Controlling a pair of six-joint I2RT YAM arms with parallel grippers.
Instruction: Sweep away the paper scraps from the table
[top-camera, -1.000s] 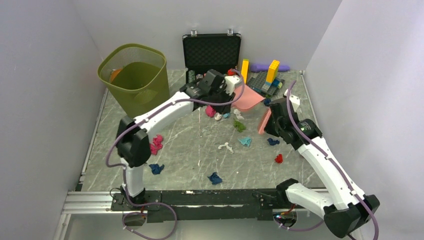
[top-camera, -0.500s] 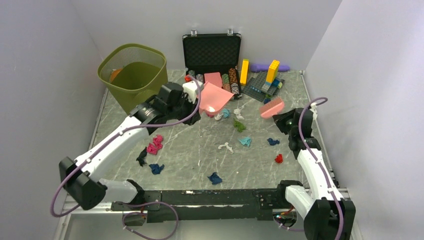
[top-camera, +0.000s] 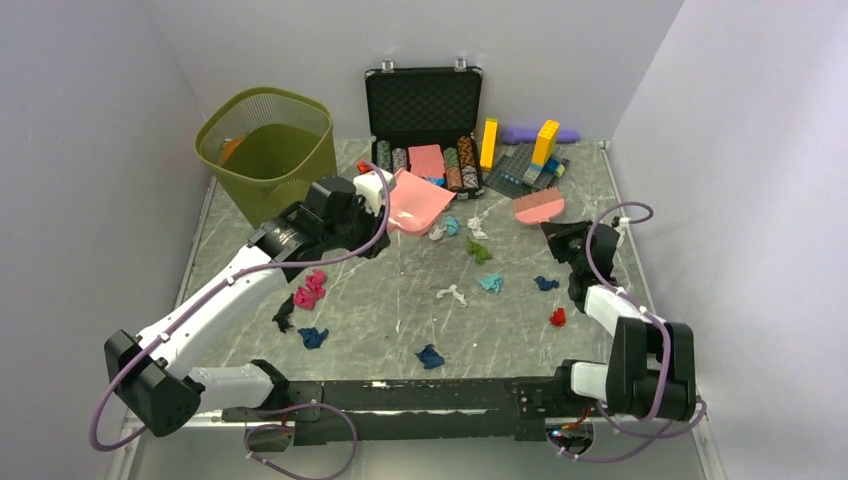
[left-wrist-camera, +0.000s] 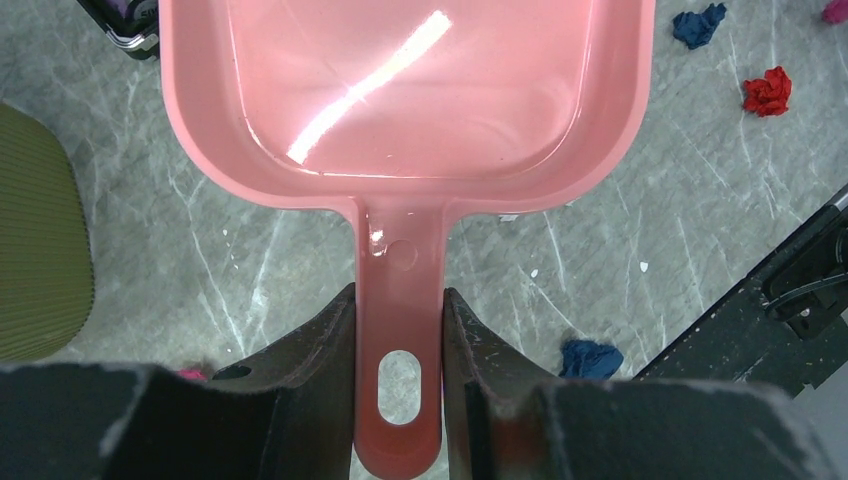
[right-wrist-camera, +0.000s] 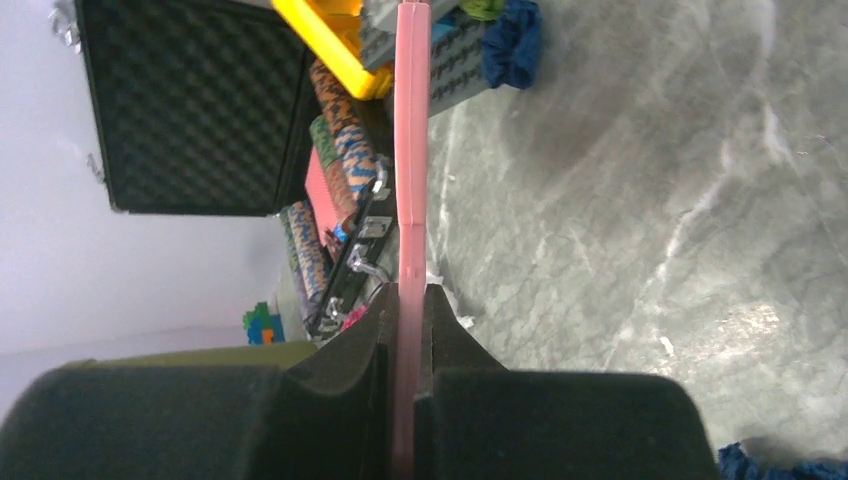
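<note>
- Left claw (left-wrist-camera: 400, 335) is clamped tight on the handle of a pink dustpan (left-wrist-camera: 400, 90), one dark finger pressed to each side. From overhead the pan sits toward 12 o'clock on the worktop (top-camera: 380, 320), its open mouth facing 1 to 2 o'clock. Whether its lip touches the surface cannot be told.
- Right claw (right-wrist-camera: 405, 320) is closed on a pink brush (right-wrist-camera: 411, 120), seen edge-on between the fingers. Overhead, the brush head sits at about 2 o'clock.
- The paper scraps (top-camera: 490, 283) lie strewn across the grey-green marbled surface, none of them in the pan.
- White and teal wads lie just beside the pan. A green one, a teal one and a white one sit near the centre.
- A dark blue wad and a red wad lie at 3 to 4 o'clock, near the right arm.
- Magenta wads, a dark one and a blue one cluster at 8 o'clock under the left arm. Another blue wad lies at 6 o'clock, near the rail.
- An olive mesh bin (top-camera: 270, 150) stands at 10 o'clock.
- An open black case (top-camera: 423, 100) with poker chips (top-camera: 462, 163) stands at 12 o'clock, toy bricks (top-camera: 545, 140) at 1 o'clock.
</note>
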